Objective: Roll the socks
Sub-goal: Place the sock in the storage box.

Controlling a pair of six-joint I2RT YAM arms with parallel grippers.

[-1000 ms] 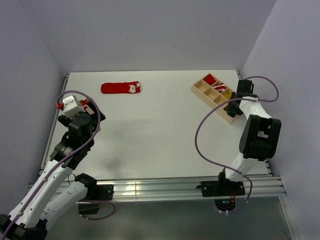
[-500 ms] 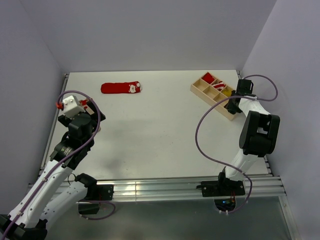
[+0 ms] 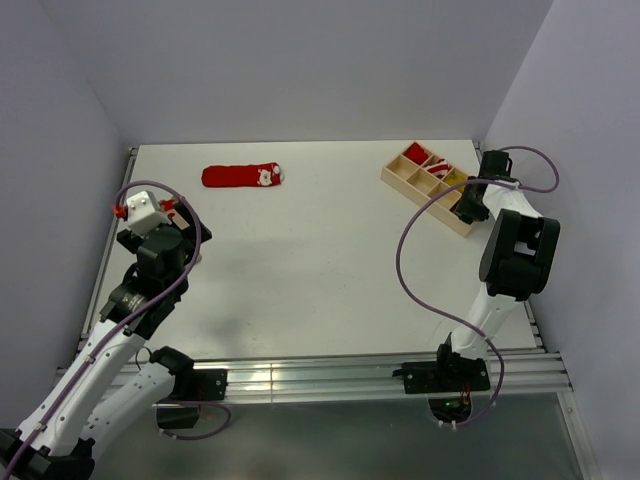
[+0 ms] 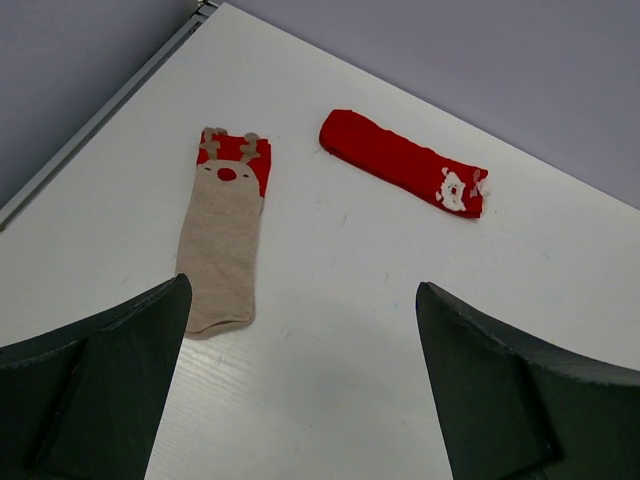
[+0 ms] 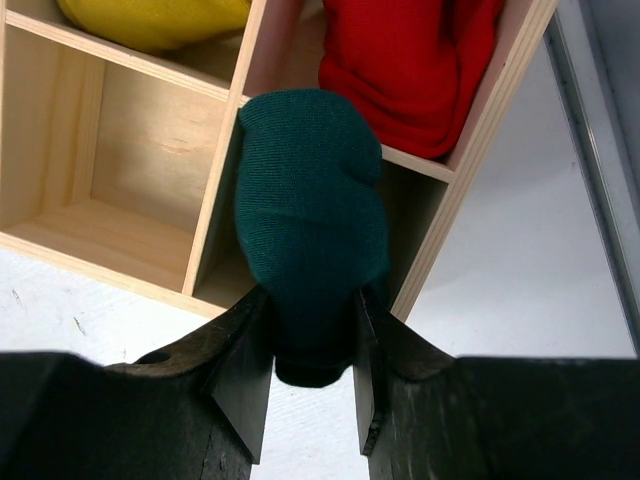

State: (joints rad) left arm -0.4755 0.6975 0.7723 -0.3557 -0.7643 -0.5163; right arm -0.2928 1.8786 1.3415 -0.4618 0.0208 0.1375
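Green sock (image 5: pixel 310 220) in right tool (image 5: pixel 308 335), arm (image 3: pixel 516 255) seemingly outstretched.

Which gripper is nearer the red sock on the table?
Left. The left gripper hangs open short of the red sock; the right gripper is far off at the box.

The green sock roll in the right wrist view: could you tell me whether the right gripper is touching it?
Touching. In the right wrist view, the right gripper has its jaws pressed against both sides of the green sock roll.
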